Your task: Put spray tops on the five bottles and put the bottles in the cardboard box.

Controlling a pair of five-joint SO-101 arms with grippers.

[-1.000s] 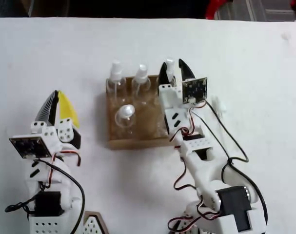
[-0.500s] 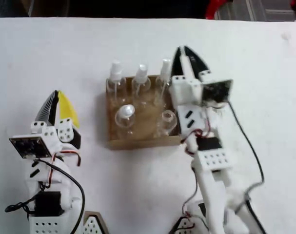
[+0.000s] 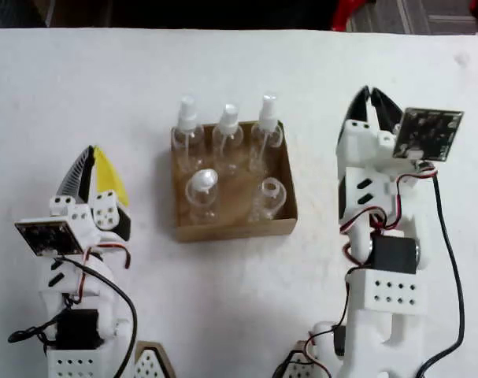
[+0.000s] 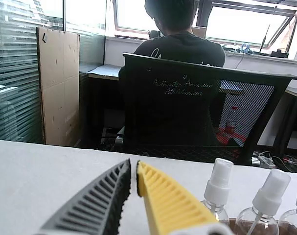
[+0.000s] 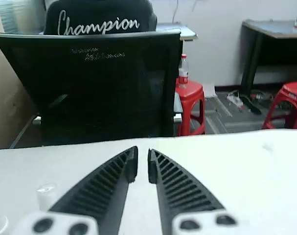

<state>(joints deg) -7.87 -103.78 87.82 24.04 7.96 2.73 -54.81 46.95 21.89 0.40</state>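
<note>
The cardboard box (image 3: 232,229) sits mid-table and holds five clear bottles. Three bottles with white spray tops (image 3: 227,130) stand along its far wall; two of those tops (image 4: 219,177) rise beyond my left gripper. In the near row, the left bottle (image 3: 201,191) has a white top, and the right bottle (image 3: 268,195) shows a round rim; I cannot tell if it has a top. My left gripper (image 3: 90,153) (image 4: 133,171), with black and yellow fingers, rests shut and empty left of the box. My right gripper (image 3: 372,93) (image 5: 142,164) is shut and empty, right of the box.
White table all around the box. A small clear cap-like thing (image 5: 45,194) shows beside my right gripper. A faint speck (image 3: 461,57) lies at the far right. A black chair (image 4: 197,117) with a seated person stands beyond the table's far edge.
My right gripper let go of the back-right bottle in the box, shut, and drew away to the right of the box. The left arm has not moved.
</note>
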